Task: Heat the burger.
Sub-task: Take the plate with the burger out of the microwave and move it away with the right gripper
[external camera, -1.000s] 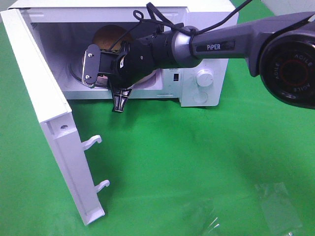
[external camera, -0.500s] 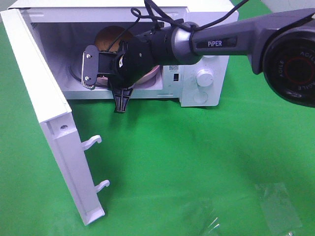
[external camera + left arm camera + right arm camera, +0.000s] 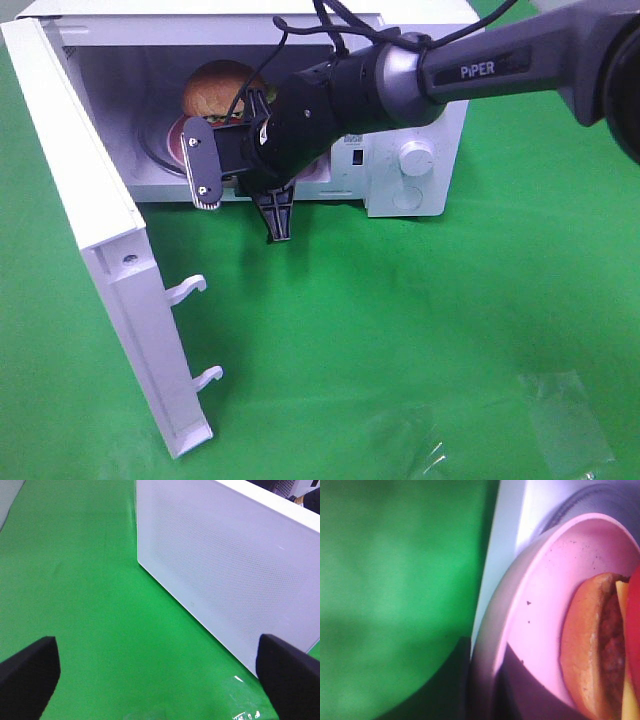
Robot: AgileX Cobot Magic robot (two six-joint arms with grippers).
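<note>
The burger point(image 3: 215, 90), with a golden-brown bun, sits inside the open white microwave point(image 3: 430, 70). In the right wrist view the burger point(image 3: 600, 645) lies on a pink plate point(image 3: 555, 595) at the front edge of the microwave floor. My right gripper point(image 3: 272, 205) is at the microwave's opening, rolled on its side. It appears shut on the plate's near rim, with one black finger hanging below the floor edge. My left gripper point(image 3: 160, 680) is open and empty, high over the green cloth outside the microwave door point(image 3: 225, 570). It is out of the exterior view.
The microwave door point(image 3: 100, 230) stands swung open at the left, with two white latch hooks point(image 3: 190, 288). Control knobs point(image 3: 417, 158) sit on the microwave's right panel. Clear plastic wrappers point(image 3: 565, 420) lie on the green cloth point(image 3: 400, 320) at the front right.
My right gripper has shifted right and slightly toward the front, and the wrist has turned. More of the burger now shows inside the microwave. The door has not moved.
</note>
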